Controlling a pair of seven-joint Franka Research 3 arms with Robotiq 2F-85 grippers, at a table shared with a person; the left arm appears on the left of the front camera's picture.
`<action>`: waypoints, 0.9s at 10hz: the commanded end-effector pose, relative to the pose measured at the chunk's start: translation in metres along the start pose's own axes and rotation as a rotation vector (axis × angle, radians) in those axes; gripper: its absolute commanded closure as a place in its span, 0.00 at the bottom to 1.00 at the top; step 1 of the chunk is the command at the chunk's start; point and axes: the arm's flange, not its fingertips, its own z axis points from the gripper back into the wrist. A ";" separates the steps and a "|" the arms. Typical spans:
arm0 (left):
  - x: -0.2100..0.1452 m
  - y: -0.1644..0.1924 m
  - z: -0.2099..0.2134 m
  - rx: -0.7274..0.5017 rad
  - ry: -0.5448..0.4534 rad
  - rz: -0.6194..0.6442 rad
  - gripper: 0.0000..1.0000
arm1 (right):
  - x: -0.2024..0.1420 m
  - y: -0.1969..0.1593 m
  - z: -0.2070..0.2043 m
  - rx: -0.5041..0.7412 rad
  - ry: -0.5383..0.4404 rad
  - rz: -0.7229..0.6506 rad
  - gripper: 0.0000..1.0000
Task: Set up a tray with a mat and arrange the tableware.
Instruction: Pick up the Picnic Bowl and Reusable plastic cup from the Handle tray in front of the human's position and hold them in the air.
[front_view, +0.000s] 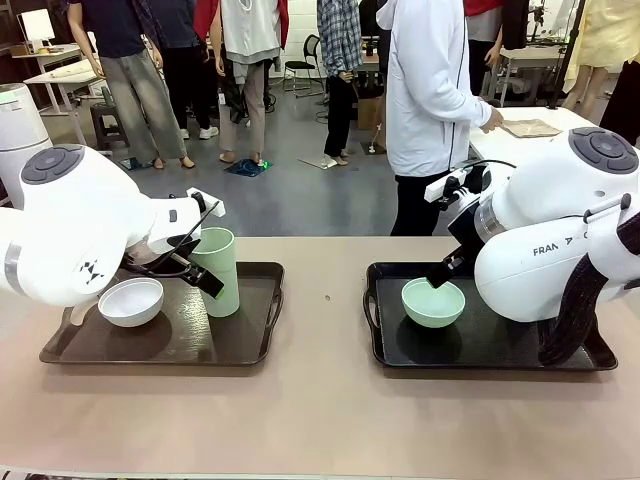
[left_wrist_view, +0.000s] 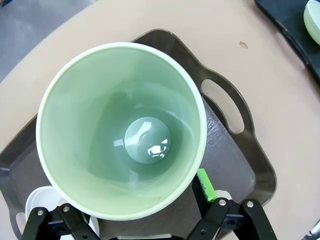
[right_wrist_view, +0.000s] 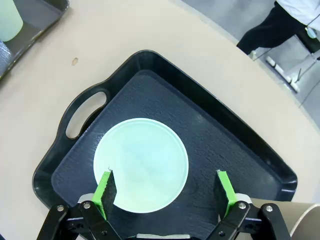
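Note:
On the brown tray (front_view: 250, 345) a tall pale-green cup (front_view: 217, 270) stands upright beside a small white bowl (front_view: 130, 301). My left gripper (front_view: 198, 272) is open and straddles the cup (left_wrist_view: 122, 130) from above. One green pad (left_wrist_view: 205, 185) shows beside its wall; the other is hidden behind the rim. A greyish mat (left_wrist_view: 222, 150) lines that tray. A small mint-green bowl (front_view: 433, 302) sits on the dark mat (right_wrist_view: 215, 125) in the black tray (front_view: 385, 355). My right gripper (right_wrist_view: 165, 186) hangs open just over the bowl (right_wrist_view: 141, 162), with a pad on each side of its rim. A tan rounded edge (right_wrist_view: 305, 220), possibly the brown cup, shows at the corner.
A person in a white top (front_view: 430, 100) stands behind the far edge of the table, turned toward another table. Bare tan tabletop (front_view: 325, 300) lies between the two trays and in front of them. Both trays have cut-out handles (right_wrist_view: 85, 112) on their inner ends.

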 end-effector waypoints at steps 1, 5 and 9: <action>0.000 0.001 0.000 0.001 -0.002 0.002 0.00 | 0.000 0.000 0.000 0.000 0.000 -0.002 0.00; 0.000 0.001 0.000 0.001 -0.002 0.002 0.00 | 0.000 0.000 0.000 0.000 0.000 -0.002 0.00; -0.035 -0.025 0.086 0.041 0.100 0.033 0.00 | -0.042 0.038 0.089 -0.012 0.125 -0.038 0.00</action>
